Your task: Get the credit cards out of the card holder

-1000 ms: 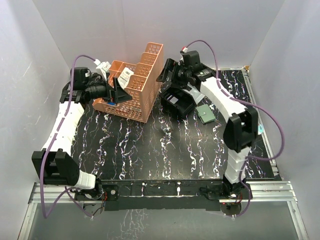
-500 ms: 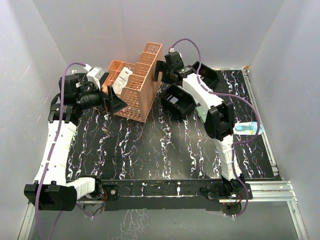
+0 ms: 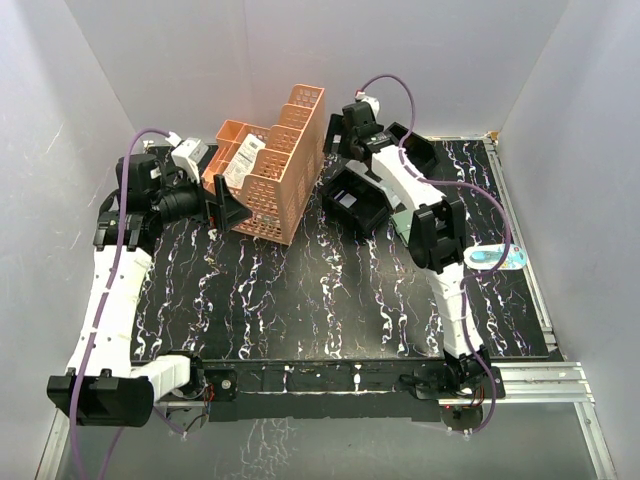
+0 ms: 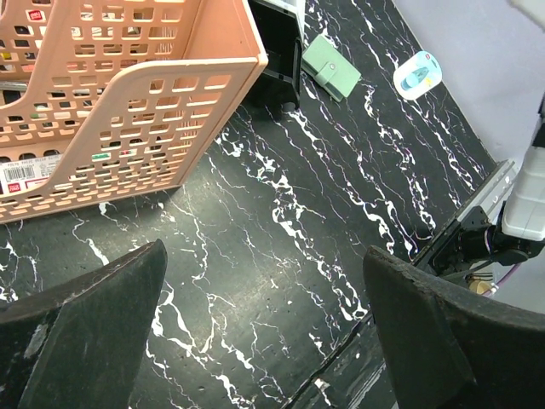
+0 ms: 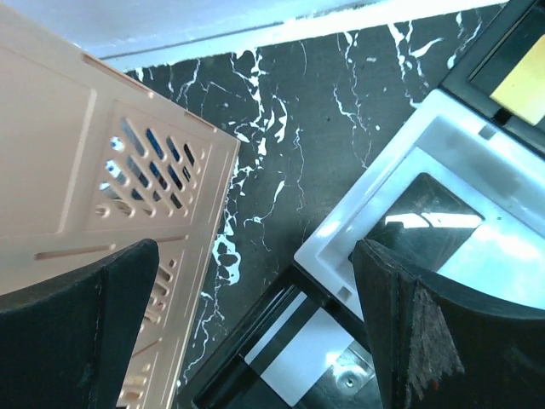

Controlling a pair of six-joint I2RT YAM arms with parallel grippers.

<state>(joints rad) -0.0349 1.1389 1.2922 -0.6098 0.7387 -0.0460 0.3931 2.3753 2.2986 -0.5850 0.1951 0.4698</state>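
The card holder [image 4: 330, 77] is a small grey-green wallet lying shut on the black marbled table right of the black-and-white tray [image 4: 277, 51]. From above only a sliver of the card holder [image 3: 400, 219] shows beside the right arm's elbow. No credit cards show at the holder. My left gripper [image 3: 228, 205] [image 4: 264, 273] hangs open and empty over bare table beside the orange organiser [image 3: 268, 165]. My right gripper [image 3: 337, 135] [image 5: 251, 256] is open and empty, high over the gap between organiser and tray, far from the holder.
A white card with a dark stripe [image 5: 328, 345] lies in a tray [image 5: 400, 183] compartment; a yellow one [image 5: 519, 89] lies in another. A blue-and-white oval object [image 3: 495, 257] [image 4: 417, 72] sits near the table's right edge. The organiser [image 4: 128, 94] holds labelled items.
The right arm folded its elbow in over the card holder, uncovering the blue-and-white object. The left arm drew back left from the organiser. Both grippers stayed open.
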